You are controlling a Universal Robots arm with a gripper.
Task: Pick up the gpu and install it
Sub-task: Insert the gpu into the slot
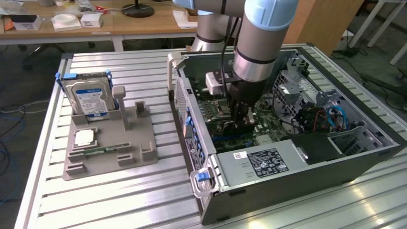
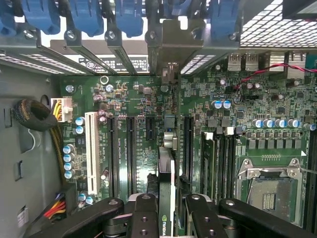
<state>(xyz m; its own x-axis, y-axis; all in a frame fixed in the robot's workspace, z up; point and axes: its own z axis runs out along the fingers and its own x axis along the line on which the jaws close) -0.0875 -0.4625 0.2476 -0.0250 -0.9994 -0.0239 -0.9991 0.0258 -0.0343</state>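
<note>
Ribbed aluminium slats form the desk (image 1: 127, 200), where a dark grey steel computer case (image 1: 305, 183) lies open beside a matte grey moulded holder (image 1: 137, 157) carrying an upright silver hard drive (image 1: 89, 98) with a blue-and-white label. Inside the case, the green motherboard (image 2: 143, 99) is crowded with round capacitors, long black slots and one white slot (image 2: 91, 148). The black jointed hand (image 2: 169, 210) is clamped narrowly on the gpu (image 2: 166, 183), a thin flat card seen edge-on above the black slots. Blue plastic latches (image 2: 84, 15) and silver bracket strips stand at its far end, and I cannot tell whether it is seated.
</note>
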